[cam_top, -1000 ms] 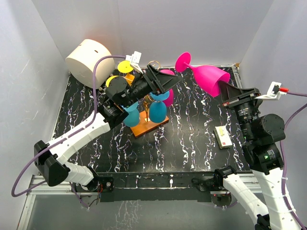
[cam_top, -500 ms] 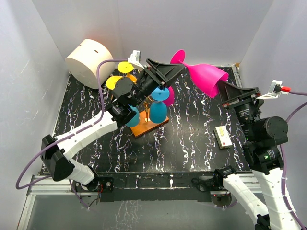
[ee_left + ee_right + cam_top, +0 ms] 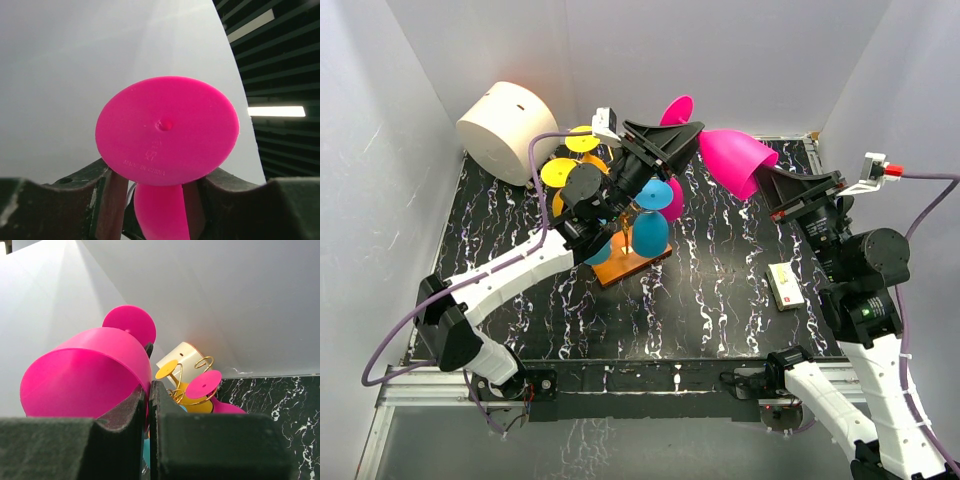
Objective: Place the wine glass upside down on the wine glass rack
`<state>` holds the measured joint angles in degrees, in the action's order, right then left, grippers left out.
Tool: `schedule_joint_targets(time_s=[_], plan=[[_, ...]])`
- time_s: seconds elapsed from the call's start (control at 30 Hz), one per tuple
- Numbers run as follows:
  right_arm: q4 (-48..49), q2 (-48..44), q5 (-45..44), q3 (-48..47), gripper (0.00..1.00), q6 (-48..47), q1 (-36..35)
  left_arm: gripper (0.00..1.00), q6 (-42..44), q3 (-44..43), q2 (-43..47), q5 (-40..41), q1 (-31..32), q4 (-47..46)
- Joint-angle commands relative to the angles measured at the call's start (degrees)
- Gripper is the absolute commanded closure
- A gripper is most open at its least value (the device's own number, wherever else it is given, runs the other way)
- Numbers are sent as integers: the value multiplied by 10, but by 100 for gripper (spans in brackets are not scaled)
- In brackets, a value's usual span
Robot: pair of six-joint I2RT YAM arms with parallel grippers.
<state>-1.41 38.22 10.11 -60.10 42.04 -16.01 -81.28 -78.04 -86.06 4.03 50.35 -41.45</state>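
Note:
The pink wine glass (image 3: 732, 160) hangs in the air over the back of the table, lying sideways with its foot toward the left. My right gripper (image 3: 775, 185) is shut on the bowl's rim (image 3: 85, 372), the wall pinched between its pads (image 3: 149, 385). My left gripper (image 3: 685, 135) straddles the stem just under the foot (image 3: 167, 130). Its fingers (image 3: 157, 175) stand on either side of the stem, with a thin gap showing on the left. The wine glass rack (image 3: 632, 266) stands below and left of the glass, its gold curls (image 3: 205, 362) carrying yellow, blue and pink glasses.
A white cylinder (image 3: 505, 125) lies in the back left corner. A small box (image 3: 785, 285) rests on the black marbled table near my right arm. White walls close in the back and both sides.
My right gripper carried the pink glass left and up, turning its foot toward the back wall. My left gripper rose from the rack to the stem and its jaws narrowed around it.

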Motion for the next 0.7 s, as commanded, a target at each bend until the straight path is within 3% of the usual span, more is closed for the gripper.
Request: schedule_joint_targets(time_s=[0.0, 0.27, 0.5, 0.57, 0.67], plan=[[26, 0, 66, -2, 100, -6, -5, 61, -28, -32, -3, 1, 1, -60], [19, 3, 73, 1, 100, -5, -5, 98, -9, -39, -5, -2, 1, -71], [7, -3, 60, -3, 99, -2, -4, 100, 46, -49, 8, -11, 1, -62], [3, -3, 56, -6, 89, 0, -5, 100, 66, -53, 12, -9, -1, -55], [-16, -5, 46, -13, 68, -3, -4, 100, 87, -48, 18, -1, -9, -49]])
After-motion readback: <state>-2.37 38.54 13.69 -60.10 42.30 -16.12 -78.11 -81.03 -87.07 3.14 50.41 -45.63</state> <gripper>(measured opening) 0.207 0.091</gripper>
